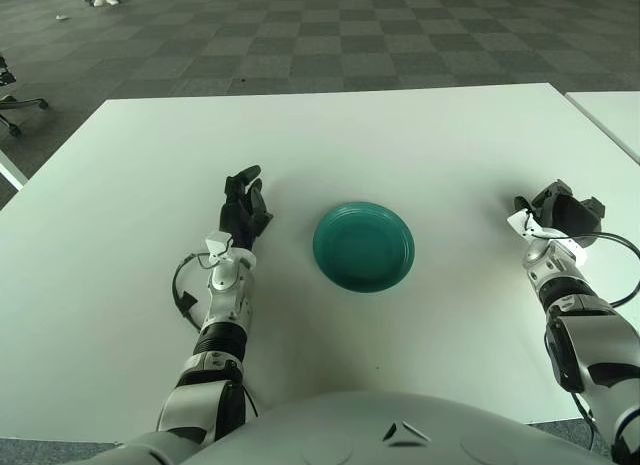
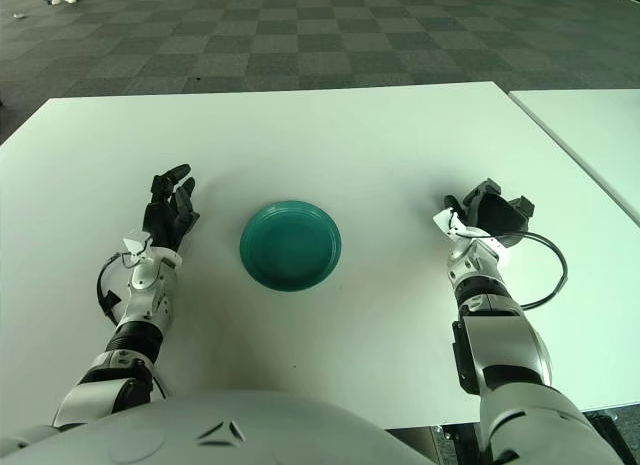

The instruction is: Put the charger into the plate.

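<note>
The charger, a black blocky object [image 2: 497, 216], sits in the right hand [image 2: 485, 217], whose fingers curl around it; its long axis cannot be told. The round teal plate [image 1: 363, 246] lies well apart on the white table [image 1: 330, 135]. The left hand [image 1: 244, 207] shows left of the plate, fingers loosely extended.

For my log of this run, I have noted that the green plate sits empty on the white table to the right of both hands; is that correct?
Not quite. The green plate does sit empty on the white table, but it lies between the hands, not right of both. The left eye view shows the left hand on its left and the right hand far off on its right.
</note>
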Action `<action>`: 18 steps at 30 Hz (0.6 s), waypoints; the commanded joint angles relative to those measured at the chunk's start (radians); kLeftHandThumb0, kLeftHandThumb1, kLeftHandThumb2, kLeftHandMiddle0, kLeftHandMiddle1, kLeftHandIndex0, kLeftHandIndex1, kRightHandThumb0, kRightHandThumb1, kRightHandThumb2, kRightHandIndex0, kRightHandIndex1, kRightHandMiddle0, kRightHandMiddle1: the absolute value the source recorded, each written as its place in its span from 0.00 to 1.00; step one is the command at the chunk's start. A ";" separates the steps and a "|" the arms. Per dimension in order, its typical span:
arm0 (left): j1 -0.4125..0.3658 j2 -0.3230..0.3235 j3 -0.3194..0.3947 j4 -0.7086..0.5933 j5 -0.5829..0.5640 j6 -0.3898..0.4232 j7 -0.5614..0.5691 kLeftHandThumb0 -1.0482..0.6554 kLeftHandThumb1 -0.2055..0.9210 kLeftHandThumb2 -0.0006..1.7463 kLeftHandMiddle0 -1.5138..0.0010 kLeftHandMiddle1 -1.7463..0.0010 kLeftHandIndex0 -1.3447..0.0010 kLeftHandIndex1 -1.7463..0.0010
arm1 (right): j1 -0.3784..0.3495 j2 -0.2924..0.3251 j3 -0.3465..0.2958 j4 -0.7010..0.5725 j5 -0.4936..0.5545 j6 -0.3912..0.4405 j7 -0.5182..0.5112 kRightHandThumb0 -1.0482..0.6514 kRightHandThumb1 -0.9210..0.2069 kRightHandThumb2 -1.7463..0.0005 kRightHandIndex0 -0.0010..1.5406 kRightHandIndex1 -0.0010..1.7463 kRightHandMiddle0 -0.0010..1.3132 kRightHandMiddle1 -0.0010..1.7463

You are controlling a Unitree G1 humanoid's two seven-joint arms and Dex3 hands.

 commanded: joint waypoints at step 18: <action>0.056 0.005 0.011 0.092 -0.007 0.057 0.011 0.16 1.00 0.51 0.85 0.80 0.98 0.38 | 0.216 -0.167 0.417 -0.912 -0.319 0.072 0.558 0.36 0.40 0.36 0.59 1.00 0.37 1.00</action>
